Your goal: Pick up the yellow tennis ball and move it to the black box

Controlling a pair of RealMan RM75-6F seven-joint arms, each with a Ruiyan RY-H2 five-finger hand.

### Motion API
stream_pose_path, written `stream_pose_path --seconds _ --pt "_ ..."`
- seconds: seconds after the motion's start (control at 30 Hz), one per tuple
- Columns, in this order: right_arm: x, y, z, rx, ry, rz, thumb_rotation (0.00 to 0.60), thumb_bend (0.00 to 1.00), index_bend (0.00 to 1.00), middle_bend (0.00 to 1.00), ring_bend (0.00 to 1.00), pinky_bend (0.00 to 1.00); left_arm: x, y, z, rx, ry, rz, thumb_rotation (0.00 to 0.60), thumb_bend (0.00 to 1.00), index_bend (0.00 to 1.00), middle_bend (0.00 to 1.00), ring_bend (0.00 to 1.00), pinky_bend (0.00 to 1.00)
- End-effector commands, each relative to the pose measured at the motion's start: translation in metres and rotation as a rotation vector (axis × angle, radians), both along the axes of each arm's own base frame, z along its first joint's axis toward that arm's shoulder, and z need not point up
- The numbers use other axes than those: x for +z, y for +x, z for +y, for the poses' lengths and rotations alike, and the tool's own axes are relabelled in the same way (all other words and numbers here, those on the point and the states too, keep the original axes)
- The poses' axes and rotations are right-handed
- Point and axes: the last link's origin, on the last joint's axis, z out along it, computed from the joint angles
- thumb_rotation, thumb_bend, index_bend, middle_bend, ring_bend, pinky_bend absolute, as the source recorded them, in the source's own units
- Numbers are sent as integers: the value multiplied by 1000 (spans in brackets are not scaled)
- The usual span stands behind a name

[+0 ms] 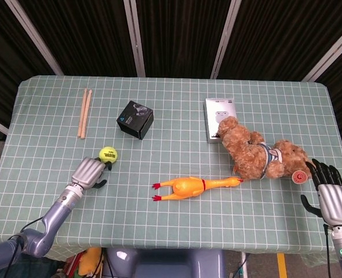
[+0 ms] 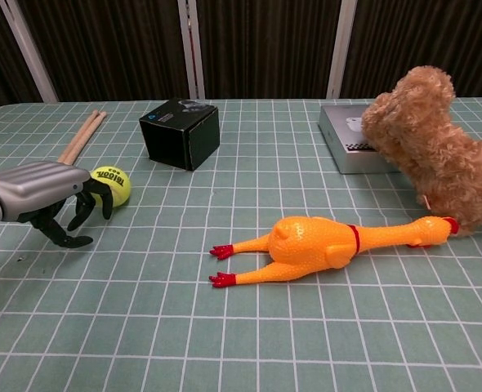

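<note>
The yellow tennis ball (image 1: 108, 154) (image 2: 114, 181) lies on the green checked cloth, in front of and left of the black box (image 1: 135, 119) (image 2: 180, 133). My left hand (image 1: 90, 173) (image 2: 49, 192) is right against the ball's near left side. Its dark fingers are curved and apart, and their tips touch the ball without enclosing it. My right hand (image 1: 333, 196) hovers at the table's near right corner with its fingers spread and nothing in it. It does not show in the chest view.
A rubber chicken (image 1: 191, 187) (image 2: 323, 245) lies mid-table. A brown teddy bear (image 1: 258, 152) (image 2: 437, 155) lies to the right, partly on a grey box (image 1: 218, 116) (image 2: 351, 147). Two wooden sticks (image 1: 84, 112) (image 2: 79, 140) lie at the far left.
</note>
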Motion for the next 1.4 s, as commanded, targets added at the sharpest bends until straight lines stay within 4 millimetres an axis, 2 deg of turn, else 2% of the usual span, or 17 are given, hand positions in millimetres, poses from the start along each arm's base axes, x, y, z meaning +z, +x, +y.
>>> stream_pose_path --seconds 0.03,0.33,0.53,0.7,0.87,1.1,1.4 --pt "1 -1 0 -4 -5 -2 600 400 0 0 0 0 -2 4 6 -4 -5 -4 600 255 397 659 427 610" --pt "7 -4 2 -18 -28 -6 600 400 0 0 0 0 -6 15 25 -33 -10 -2 600 254 369 640 427 610" --pt "10 -5 3 -23 -42 -9 600 400 0 0 0 0 -5 16 32 -39 -14 3 600 254 366 640 427 611" --pt "11 -5 2 -21 -48 -9 600 400 0 0 0 0 -3 12 28 -39 -39 10 600 255 382 681 450 633" --pt "10 -4 2 -20 -42 -7 600 400 0 0 0 0 6 7 24 -32 -42 20 600 255 385 679 450 633" --pt "11 -4 0 -18 -50 -12 600 400 0 0 0 0 9 5 37 -4 -26 31 600 254 387 668 454 646" --pt "12 -8 -1 -30 -51 -18 600 400 0 0 0 0 -1 12 57 0 -47 52 600 254 389 643 457 649"
